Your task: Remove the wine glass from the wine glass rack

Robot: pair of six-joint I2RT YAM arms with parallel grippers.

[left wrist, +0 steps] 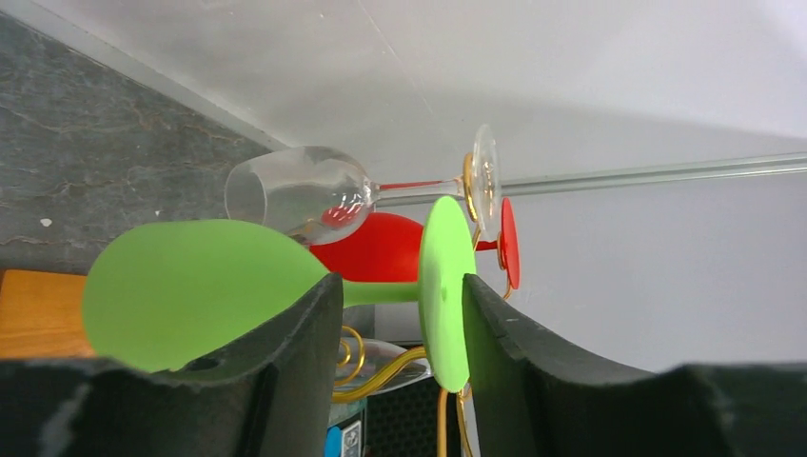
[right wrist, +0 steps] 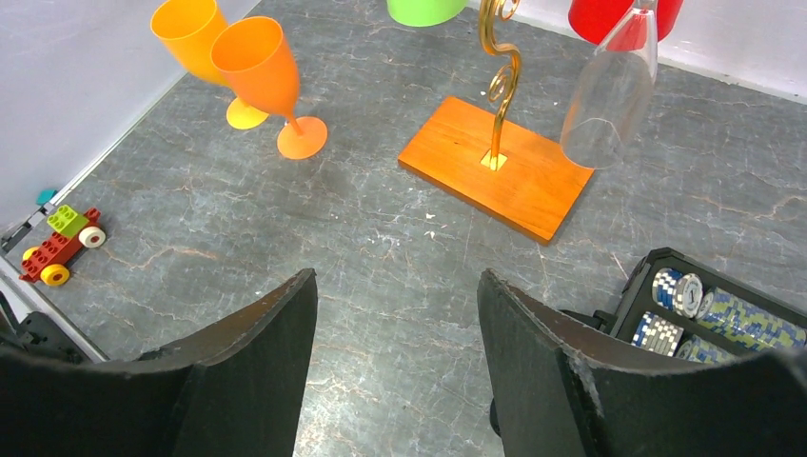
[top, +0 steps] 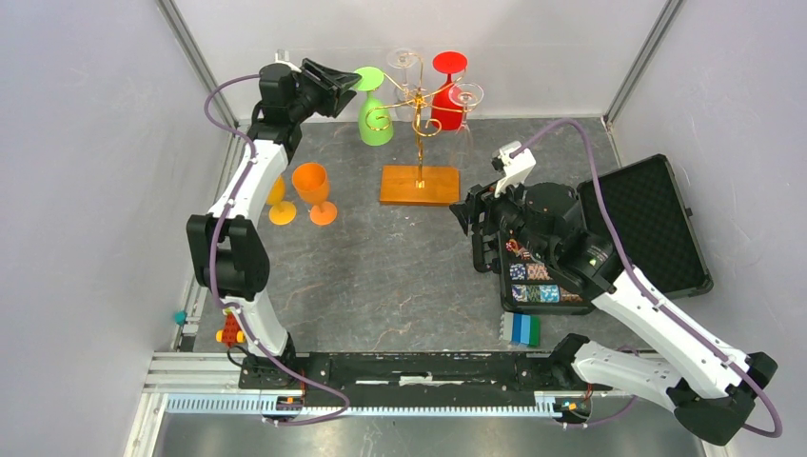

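Observation:
The gold wine glass rack (top: 419, 105) stands on its orange-brown base (top: 420, 184) at the back of the table. A green wine glass (top: 374, 119) hangs upside down from it, beside a red glass (top: 447, 103) and two clear glasses (top: 466, 95). My left gripper (top: 335, 86) is open. In the left wrist view (left wrist: 400, 305) its fingers straddle the green glass's stem (left wrist: 381, 292) and foot (left wrist: 445, 286), with the foot close to the right finger (left wrist: 533, 371). My right gripper (top: 471, 214) is open and empty, high over the table to the right of the base (right wrist: 495, 167).
Two orange glasses (top: 314, 190) stand on the table left of the rack. An open black case (top: 647, 224) with poker chips (top: 535, 281) lies at the right. A blue-green block (top: 525, 328) and a toy car (top: 230, 328) lie near the front edge.

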